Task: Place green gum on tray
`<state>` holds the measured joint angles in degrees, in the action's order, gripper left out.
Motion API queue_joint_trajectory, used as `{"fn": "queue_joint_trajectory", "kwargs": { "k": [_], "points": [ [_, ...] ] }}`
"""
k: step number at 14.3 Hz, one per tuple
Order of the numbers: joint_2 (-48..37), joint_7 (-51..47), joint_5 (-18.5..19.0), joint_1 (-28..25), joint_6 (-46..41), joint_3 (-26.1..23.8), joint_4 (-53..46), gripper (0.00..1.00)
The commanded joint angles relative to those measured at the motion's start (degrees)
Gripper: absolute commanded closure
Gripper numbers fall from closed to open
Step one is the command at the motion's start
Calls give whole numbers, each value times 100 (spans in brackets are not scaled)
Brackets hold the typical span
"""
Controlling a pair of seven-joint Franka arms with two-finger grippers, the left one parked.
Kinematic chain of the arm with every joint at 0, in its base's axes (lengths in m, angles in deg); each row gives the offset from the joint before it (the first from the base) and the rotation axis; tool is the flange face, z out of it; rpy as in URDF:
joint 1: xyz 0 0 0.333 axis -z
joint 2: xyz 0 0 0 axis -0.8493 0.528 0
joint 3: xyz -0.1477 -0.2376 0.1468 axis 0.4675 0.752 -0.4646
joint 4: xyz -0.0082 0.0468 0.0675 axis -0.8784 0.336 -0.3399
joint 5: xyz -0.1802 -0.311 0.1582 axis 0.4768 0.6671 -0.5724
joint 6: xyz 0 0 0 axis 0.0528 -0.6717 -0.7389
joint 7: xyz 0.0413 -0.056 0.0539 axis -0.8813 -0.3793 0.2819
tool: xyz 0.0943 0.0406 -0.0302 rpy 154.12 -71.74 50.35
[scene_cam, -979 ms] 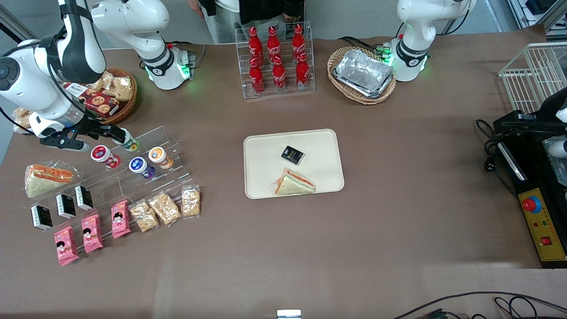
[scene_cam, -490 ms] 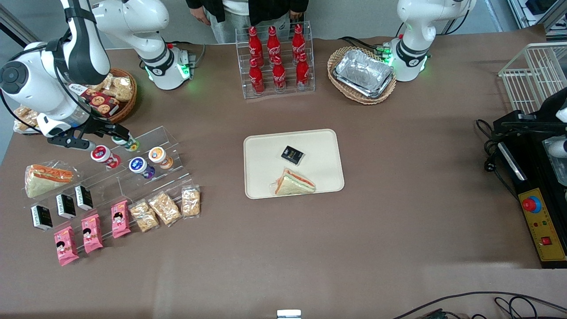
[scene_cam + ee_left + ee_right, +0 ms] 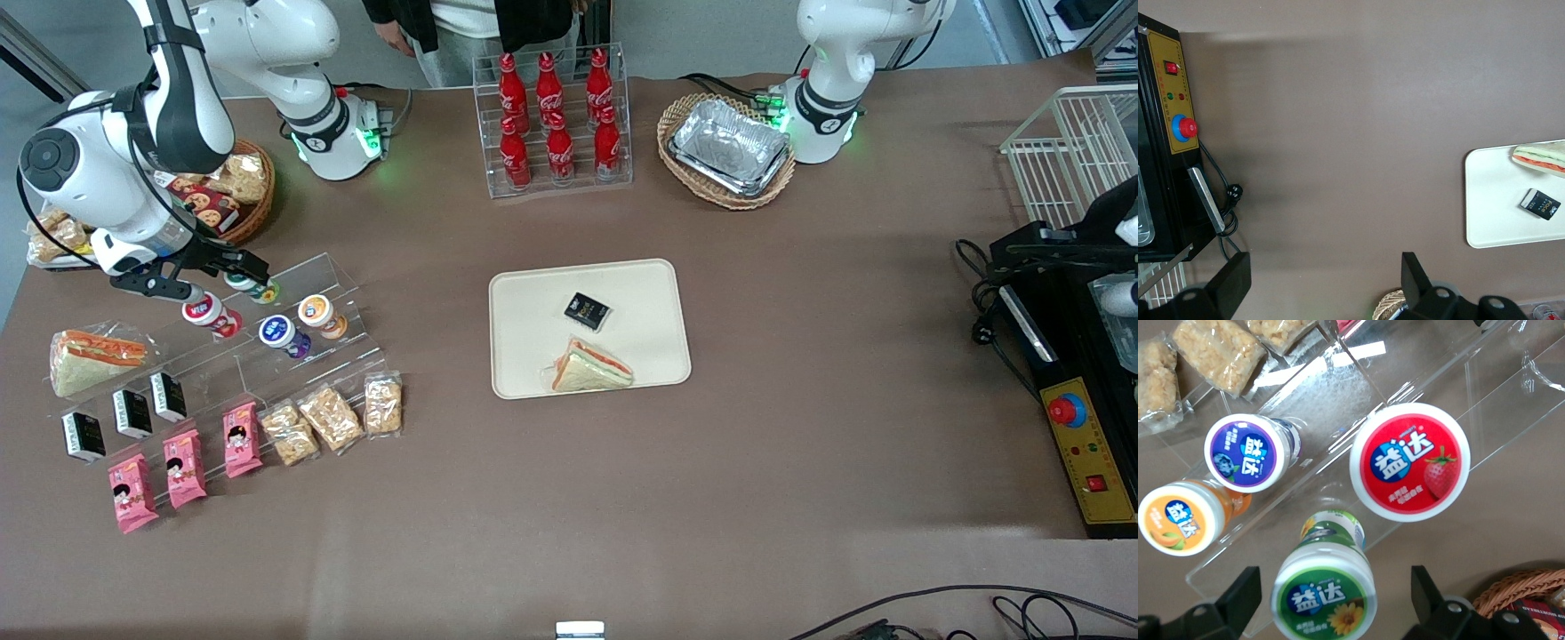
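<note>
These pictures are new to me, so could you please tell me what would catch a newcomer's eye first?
The claw hangs open over the green gum on the clear stepped rack, beside red, purple and orange canisters. Mid-table, the cream tray already holds a sandwich and a small black packet. Farthest from the front camera stands a rack of red cola bottles.

The green gum (image 3: 1325, 597) has a smooth white plastic lid with a glossy printed label; it stands on a clear acrylic stand (image 3: 1405, 373) that glints with reflections. Just above it hangs the gripper (image 3: 1333, 603), its fingers (image 3: 1238, 593) matt black plastic, spread wide either side. On the stand's lowest step, rice snacks (image 3: 1218, 347) sit in shiny crinkled film. The tray (image 3: 524, 302) looks matt cream plastic. The table (image 3: 711, 489) has a smooth brown top with a faint sheen.
</note>
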<state>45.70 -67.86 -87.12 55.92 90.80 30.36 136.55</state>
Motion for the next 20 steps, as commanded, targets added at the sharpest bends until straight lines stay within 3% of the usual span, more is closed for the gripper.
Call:
{"fn": "queue_joint_trajectory", "kwargs": {
  "k": [1,13,17,19,20],
  "points": [
    [-158,-117,61,-34,154,4,164,0],
    [-149,-126,52,-34,198,4,182,38],
    [-219,-117,52,-34,137,4,156,62],
    [-403,-65,52,-25,-29,13,138,63],
    [-560,-47,61,-25,-213,13,103,70]
  ]
}}
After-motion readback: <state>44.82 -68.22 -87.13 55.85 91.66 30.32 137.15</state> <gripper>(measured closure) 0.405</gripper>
